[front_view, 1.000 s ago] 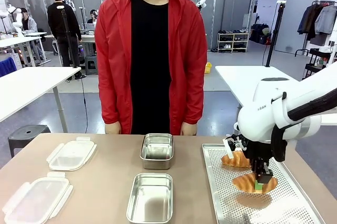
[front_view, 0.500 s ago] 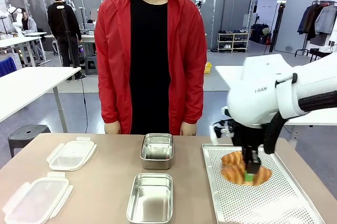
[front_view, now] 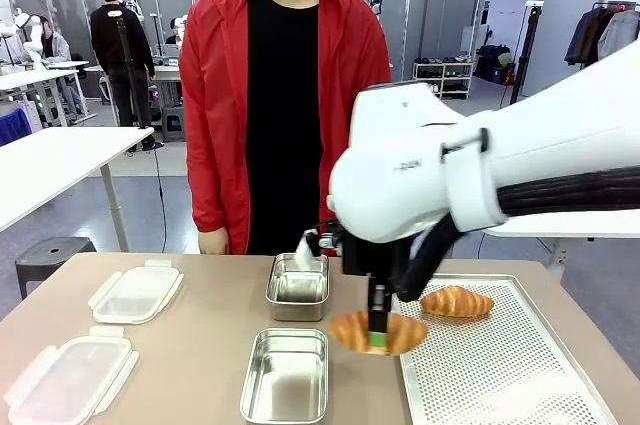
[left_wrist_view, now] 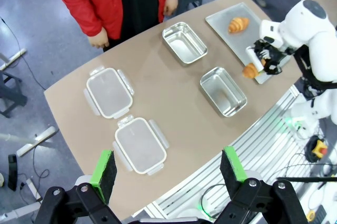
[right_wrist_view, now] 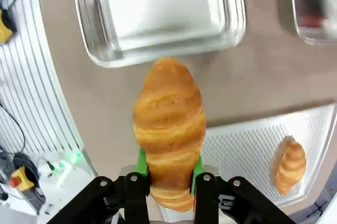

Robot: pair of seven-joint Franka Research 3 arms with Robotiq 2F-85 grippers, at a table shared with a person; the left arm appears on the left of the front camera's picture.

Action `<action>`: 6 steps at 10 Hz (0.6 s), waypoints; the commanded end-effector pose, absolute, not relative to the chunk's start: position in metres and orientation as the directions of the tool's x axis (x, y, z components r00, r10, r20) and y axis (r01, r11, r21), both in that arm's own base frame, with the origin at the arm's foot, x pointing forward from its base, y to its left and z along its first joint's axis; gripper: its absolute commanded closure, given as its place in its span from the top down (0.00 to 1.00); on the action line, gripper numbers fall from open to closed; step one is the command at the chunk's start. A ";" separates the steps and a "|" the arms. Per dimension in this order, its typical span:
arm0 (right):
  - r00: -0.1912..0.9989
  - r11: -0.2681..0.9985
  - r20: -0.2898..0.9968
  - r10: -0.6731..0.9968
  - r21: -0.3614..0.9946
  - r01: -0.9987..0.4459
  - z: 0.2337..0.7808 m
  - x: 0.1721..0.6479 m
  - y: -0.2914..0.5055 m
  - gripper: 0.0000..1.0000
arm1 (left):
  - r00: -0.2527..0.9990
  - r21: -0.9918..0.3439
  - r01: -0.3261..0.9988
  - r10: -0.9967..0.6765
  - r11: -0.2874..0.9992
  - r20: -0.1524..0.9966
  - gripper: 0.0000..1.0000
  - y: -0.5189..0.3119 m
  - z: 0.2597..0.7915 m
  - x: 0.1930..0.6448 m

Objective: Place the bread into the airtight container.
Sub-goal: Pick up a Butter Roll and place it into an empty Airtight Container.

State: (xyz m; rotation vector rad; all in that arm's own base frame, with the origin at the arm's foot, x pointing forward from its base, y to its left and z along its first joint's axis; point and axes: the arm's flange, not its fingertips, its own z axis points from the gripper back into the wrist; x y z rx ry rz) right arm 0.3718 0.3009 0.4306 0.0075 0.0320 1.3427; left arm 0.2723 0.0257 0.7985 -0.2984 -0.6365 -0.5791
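**Front view.** The brown tabletop (front_view: 200,335) carries 2 steel boxes in its middle, the far container (front_view: 298,280) and the near container (front_view: 286,375). 2 clear lids lie at the left, the far lid (front_view: 136,292) and the near lid (front_view: 68,377). A perforated tray (front_view: 520,385) lies at the right, with a second croissant (front_view: 457,302) at its far end. The right pincer (front_view: 378,340) hangs from its white arm and pinches the held croissant (front_view: 350,333). The pastry is above the tabletop, between the near container's right rim and the tray's left edge. A person in a red jacket (front_view: 215,95) stands at the far side, hands down by the table edge. Behind them is a hall with a grey floor, white tables left and right, people at the far left and a clothes rack at the far right.

**Left wrist view.** From high above, the left pincer (left_wrist_view: 167,167) is spread wide, with nothing between its green pads (left_wrist_view: 103,168). Below it, the round-cornered tabletop shows both lids, both containers and the tray. Grey floor with cables surrounds it.

**Right wrist view.** The pincer is pressed on the held croissant (right_wrist_view: 169,124), gripping it around its middle. The upper tip of the pastry overlaps the rim of the near container (right_wrist_view: 160,16). The tray (right_wrist_view: 247,139) and the second croissant (right_wrist_view: 291,165) lie at the lower right. White slats and a yellow box with a red button (right_wrist_view: 10,174) show at the left.
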 end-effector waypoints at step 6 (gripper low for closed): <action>0.259 0.255 0.091 0.962 0.052 -0.966 0.408 0.373 0.396 0.35 | 0.639 -0.077 0.606 -0.426 0.792 0.640 1.00 0.026 0.800 0.272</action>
